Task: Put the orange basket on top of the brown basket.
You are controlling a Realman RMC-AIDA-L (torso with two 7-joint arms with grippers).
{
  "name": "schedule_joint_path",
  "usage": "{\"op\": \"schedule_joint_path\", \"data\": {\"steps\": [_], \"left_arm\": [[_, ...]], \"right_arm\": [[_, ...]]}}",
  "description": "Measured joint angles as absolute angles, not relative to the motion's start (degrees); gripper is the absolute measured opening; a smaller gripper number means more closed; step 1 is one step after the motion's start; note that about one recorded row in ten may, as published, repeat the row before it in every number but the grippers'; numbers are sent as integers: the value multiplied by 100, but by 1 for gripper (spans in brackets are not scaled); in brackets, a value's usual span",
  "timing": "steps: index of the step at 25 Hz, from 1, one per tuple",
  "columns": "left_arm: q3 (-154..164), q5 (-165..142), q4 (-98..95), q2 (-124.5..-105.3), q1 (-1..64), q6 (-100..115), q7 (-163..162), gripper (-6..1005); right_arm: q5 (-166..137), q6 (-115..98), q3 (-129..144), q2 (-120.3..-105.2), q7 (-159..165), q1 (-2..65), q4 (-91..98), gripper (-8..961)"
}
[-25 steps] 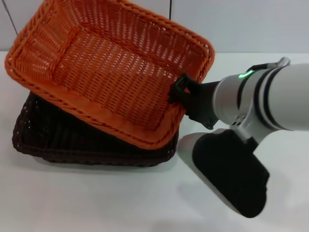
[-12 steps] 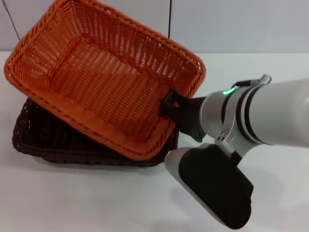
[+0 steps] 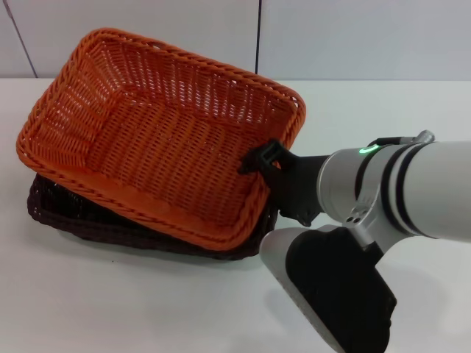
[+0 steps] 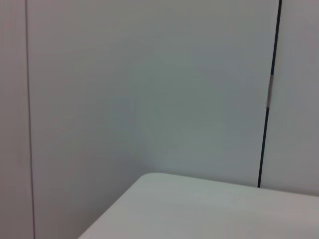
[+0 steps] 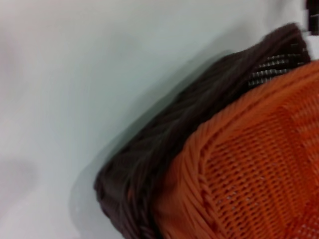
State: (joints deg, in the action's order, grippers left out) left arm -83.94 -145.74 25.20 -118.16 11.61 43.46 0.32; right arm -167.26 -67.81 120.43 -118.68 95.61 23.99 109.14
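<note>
Two rectangular woven trays lie stacked on the white table (image 3: pixel 110 301): the bright orange rectangular wicker basket (image 3: pixel 158 158) sits over the very dark brown, almost black rectangular wicker basket (image 3: pixel 66 213), skewed and tilted rather than nested square. The right gripper (image 3: pixel 263 157) is opening to let go of the orange basket's braided rim at its short end, so the basket's long axis runs away from the gripper, out to its far side, with the brown basket directly beneath and showing only as a dark edge under the orange rim. The right arm is the only one near; the left gripper is out of sight in every view. What the coming move turns on, as I judge it, is letting go of the orange basket, left skewed on the brown one, then drawing the arm away. The right wrist view adds what the head view hides: the brown basket's corner (image 5: pixel 149 164) juts out past the orange corner (image 5: pixel 239 164), confirming the offset. The left wrist view shows only wall and a bare table corner.
</note>
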Motion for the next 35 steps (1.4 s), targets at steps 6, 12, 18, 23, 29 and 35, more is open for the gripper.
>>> {"op": "schedule_joint_path", "data": {"steps": [6,12,18,23,29,35], "left_arm": [[-8377,-14581,2436,-11812,1240,4276,67,840],[-8407,-14582,2459,-11811,1227,4317,80,840],[-8500,-14579,2434,-11795,1283,4359,87,840],[-8544,-14581,2477,-11778,1310,4455,88,840],[-8569,-14582,2445,-11781,1346,4595,89,840],[-8635,-14581,2388,-11784,1371,4790,96,840]], "right_arm": [[-16727,-6729,12075,-11892,9552,1707,11698,536],[-16727,-6193,11773,-11955,10098,904,11810,716],[-16725,-4958,11325,-11959,11378,215,11382,724],[-16692,-3480,10548,-11943,13029,23,10483,724],[-16335,-396,9553,-11932,14919,59,8125,725],[-14059,2982,9446,-11912,15439,258,5959,725]]}}
